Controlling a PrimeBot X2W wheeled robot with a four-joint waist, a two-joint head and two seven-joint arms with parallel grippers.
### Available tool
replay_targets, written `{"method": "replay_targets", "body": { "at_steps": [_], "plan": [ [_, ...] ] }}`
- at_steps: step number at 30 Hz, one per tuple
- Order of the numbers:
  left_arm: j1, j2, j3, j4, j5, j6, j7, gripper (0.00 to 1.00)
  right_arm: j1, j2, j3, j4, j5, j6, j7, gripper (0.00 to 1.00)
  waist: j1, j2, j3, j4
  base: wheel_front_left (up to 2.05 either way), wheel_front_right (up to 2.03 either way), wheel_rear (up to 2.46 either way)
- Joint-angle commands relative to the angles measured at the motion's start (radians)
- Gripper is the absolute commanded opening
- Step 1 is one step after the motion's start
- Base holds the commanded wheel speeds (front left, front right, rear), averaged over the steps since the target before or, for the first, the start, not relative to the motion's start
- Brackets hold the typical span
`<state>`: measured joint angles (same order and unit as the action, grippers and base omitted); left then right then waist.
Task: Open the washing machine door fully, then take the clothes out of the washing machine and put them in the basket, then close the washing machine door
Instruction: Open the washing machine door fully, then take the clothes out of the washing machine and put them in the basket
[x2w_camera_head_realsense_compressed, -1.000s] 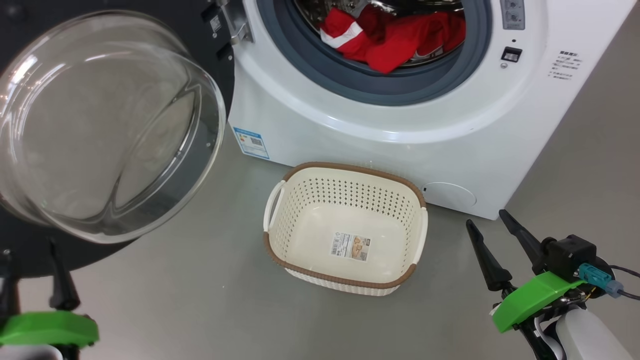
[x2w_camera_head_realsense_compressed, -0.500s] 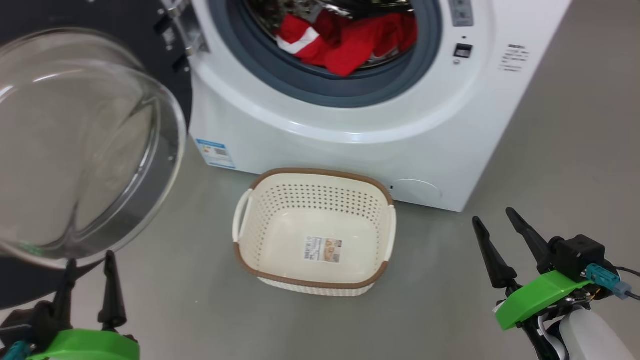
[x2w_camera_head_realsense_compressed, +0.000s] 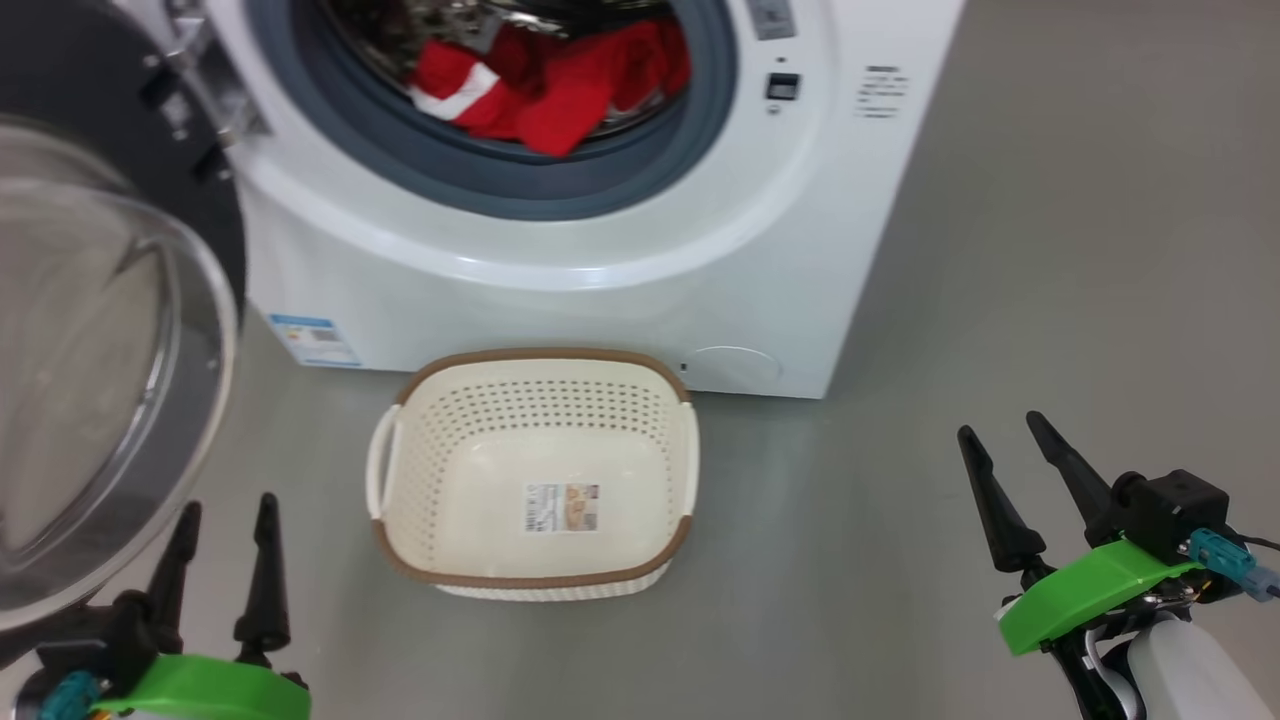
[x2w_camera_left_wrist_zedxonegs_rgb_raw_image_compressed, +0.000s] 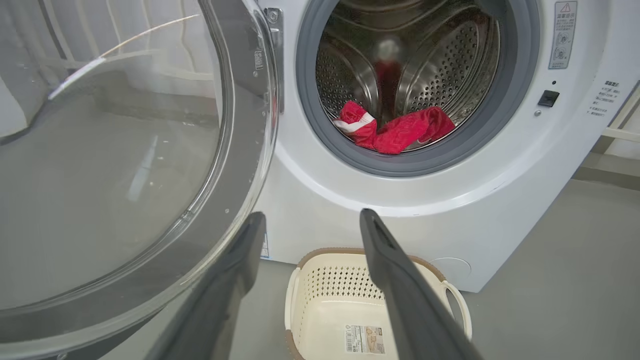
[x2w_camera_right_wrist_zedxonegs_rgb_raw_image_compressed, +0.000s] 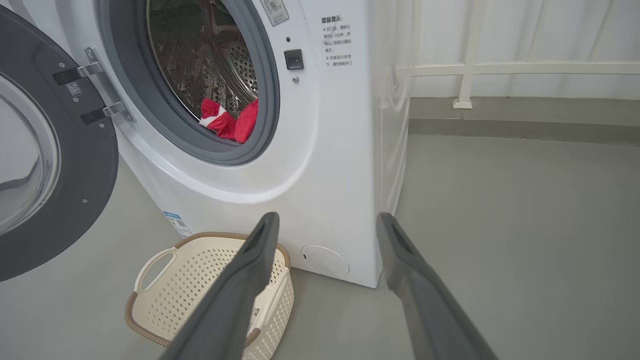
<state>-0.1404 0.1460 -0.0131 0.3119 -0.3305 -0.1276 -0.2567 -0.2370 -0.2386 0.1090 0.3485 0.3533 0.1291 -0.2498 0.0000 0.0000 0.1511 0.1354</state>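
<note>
Left claw (x2w_camera_head_realsense_compressed: 227, 508) and right claw (x2w_camera_head_realsense_compressed: 1000, 428) gape wide and empty; with the door (x2w_camera_head_realsense_compressed: 100, 400) apparently fully open beside them, I next reach ahead for the clothes (x2w_camera_head_realsense_compressed: 560, 95).

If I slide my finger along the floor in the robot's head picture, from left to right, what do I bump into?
Left end effector, open → basket, nothing in it but a sticker → right end effector, open.

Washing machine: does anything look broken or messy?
Nothing stands out. The door hangs open and whole. The clothes lie bunched inside the washing machine. The basket sits upright on the floor in front of it, and nothing is spilled.
</note>
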Motion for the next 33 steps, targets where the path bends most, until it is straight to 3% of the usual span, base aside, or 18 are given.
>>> {"method": "replay_targets", "body": {
  "at_steps": [1, 12, 33],
  "plan": [
    [0.007, 0.032, 0.019, -0.032, -0.006, -0.003, -0.005, 1.0, 0.011, -0.001, 0.006, -0.028, -0.007, 0.002, -0.012, 1.0, 0.0, 0.0, -0.004, -0.052, 0.0, 0.0, 0.0],
    [0.027, 0.038, 0.004, -0.054, -0.004, -0.003, -0.005, 1.0, 0.023, 0.004, -0.021, -0.035, -0.008, 0.002, -0.012, 1.0, 0.0, 0.0, -0.016, -0.151, 0.0, 0.0, 0.0],
    [0.037, 0.045, -0.004, -0.088, -0.019, -0.003, -0.005, 1.0, 0.034, 0.007, -0.037, -0.042, -0.011, 0.002, -0.012, 1.0, 0.0, 0.0, -0.021, -0.155, 0.0, 0.0, 0.0]
  ]
}}
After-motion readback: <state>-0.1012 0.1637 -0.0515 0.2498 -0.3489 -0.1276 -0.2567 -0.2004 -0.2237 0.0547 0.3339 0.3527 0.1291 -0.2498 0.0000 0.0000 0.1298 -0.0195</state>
